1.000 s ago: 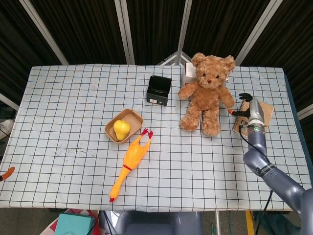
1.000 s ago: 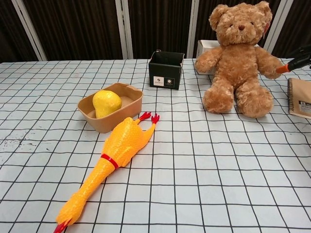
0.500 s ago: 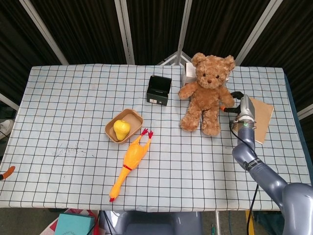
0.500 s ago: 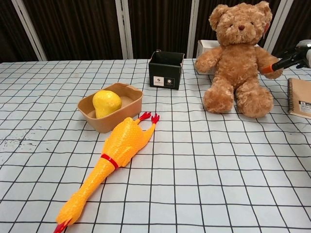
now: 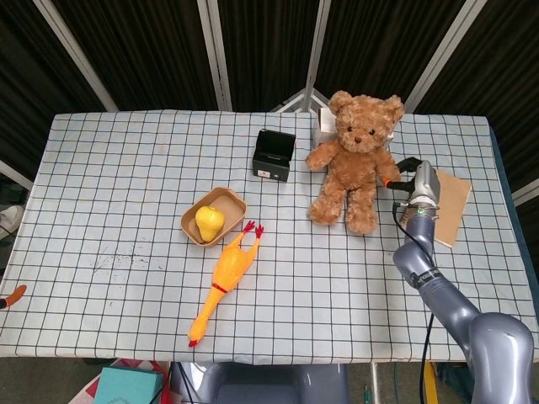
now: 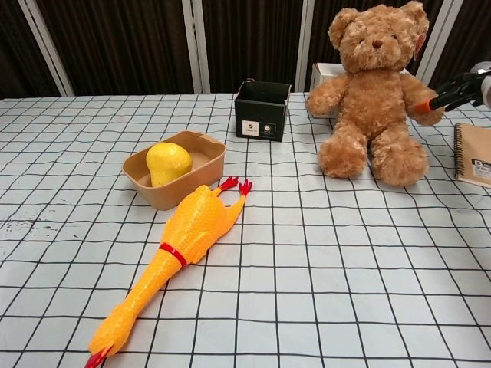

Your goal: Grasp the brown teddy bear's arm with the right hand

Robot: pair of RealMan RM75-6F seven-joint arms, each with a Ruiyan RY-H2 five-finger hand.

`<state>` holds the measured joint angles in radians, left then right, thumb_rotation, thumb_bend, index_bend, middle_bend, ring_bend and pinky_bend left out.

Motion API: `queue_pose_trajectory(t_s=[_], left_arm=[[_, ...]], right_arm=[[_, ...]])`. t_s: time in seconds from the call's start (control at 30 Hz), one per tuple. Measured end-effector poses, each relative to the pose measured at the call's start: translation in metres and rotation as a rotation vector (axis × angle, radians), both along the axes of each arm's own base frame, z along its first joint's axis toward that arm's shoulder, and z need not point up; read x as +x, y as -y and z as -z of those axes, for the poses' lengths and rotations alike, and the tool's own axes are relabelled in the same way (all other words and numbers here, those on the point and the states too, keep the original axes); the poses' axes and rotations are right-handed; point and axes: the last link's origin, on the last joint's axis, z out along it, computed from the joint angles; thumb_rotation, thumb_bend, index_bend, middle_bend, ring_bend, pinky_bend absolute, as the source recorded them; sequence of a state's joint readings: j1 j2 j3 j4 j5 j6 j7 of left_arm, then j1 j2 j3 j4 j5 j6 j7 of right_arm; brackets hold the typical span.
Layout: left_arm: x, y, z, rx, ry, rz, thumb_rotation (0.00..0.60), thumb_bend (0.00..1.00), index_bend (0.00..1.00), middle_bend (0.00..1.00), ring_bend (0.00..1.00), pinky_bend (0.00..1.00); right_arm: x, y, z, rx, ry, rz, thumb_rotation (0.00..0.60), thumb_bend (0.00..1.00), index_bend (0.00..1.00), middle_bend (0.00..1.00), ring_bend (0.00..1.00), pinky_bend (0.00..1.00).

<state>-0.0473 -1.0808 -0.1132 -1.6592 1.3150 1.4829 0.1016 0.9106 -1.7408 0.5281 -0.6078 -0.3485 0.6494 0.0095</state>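
Note:
The brown teddy bear (image 5: 355, 164) (image 6: 374, 96) sits upright at the back right of the checked table. Its arm (image 5: 386, 167) (image 6: 418, 96) on my right side sticks out toward my right hand (image 5: 411, 178) (image 6: 462, 88). The hand reaches in from the right, and an orange fingertip (image 6: 424, 106) touches the end of that arm. In the head view the hand's fingers stand apart, one above and one below the paw. I see no closed grip on the arm. My left hand shows only at the left edge of the head view.
A brown notebook (image 5: 450, 198) (image 6: 474, 153) lies under my right arm. A black box (image 5: 274, 155) (image 6: 262, 111) and a white box (image 5: 323, 128) stand by the bear. Further left are a tan bowl (image 5: 237, 202) (image 6: 207, 142) with a yellow pear (image 5: 209, 222) and a rubber chicken (image 5: 227, 273) (image 6: 184, 238).
My right hand moved left from over the notebook to the bear's arm and now touches it. The bear has shifted slightly to the left.

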Motion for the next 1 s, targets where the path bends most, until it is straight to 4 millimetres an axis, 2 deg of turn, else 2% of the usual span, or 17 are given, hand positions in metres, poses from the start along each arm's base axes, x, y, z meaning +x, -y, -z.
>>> queue_pose_trajectory(t_s=[0.17,0.33,1.0], left_arm=[[0.000,0.000,0.000,0.000,-0.002,-0.002,0.600,0.27,0.23,0.00,0.00,0.14],[0.000,0.000,0.001,-0.002,-0.004,-0.002,0.600,0.27,0.23,0.00,0.00,0.14],[0.001,0.000,0.002,-0.007,-0.005,0.001,0.600,0.27,0.23,0.00,0.00,0.14]], right_arm=[[-0.003,0.001,0.002,-0.008,-0.013,0.012,0.600,0.41,0.59,0.56,0.35,0.00],[-0.007,0.001,0.005,0.003,-0.027,0.014,0.600,0.49,0.61,0.58,0.37,0.00],[0.003,0.001,0.013,0.002,-0.041,-0.105,0.600,0.51,0.61,0.58,0.37,0.00]])
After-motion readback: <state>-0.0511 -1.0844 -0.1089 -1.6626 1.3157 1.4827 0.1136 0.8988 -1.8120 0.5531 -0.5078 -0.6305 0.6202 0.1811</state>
